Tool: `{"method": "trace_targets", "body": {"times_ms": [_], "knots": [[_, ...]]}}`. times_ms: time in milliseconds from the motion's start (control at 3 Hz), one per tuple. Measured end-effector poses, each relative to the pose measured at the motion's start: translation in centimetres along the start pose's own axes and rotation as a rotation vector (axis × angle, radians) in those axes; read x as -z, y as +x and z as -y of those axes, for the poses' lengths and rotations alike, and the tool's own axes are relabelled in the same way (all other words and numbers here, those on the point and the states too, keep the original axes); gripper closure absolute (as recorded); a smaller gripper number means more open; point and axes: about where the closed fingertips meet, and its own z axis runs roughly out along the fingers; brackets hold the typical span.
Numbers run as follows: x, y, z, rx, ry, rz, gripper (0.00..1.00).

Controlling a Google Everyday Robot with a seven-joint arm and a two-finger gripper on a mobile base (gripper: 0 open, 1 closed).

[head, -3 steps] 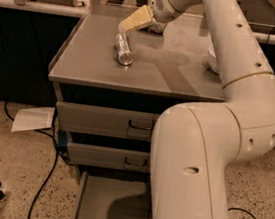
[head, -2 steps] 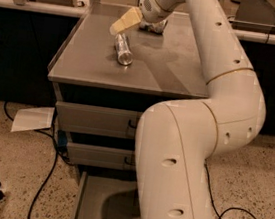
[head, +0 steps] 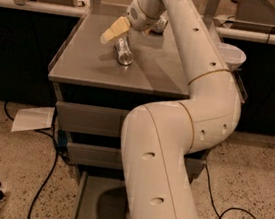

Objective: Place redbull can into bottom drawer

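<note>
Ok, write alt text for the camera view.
The end effector is at the far end of the redbull can, which lies on its side on the grey cabinet top. Below, the bottom drawer stands open.

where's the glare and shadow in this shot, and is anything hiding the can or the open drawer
Camera view: the redbull can lies on the table, in plain view, with a bright glint on its round end; the gripper is just left of it. The arm hides the right part of the bottom drawer, and a dark shadow falls on its floor.
</note>
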Motion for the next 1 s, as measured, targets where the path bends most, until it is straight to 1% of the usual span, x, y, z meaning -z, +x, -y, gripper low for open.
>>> {"method": "trace_targets", "body": {"times_ms": [333,1000], "knots": [[-1.5,0.3,0.1,-0.016,-0.008,-0.014,0.00],[-3.8,1.4,1.0,-0.046,0.003,-0.051,0.00]]}}
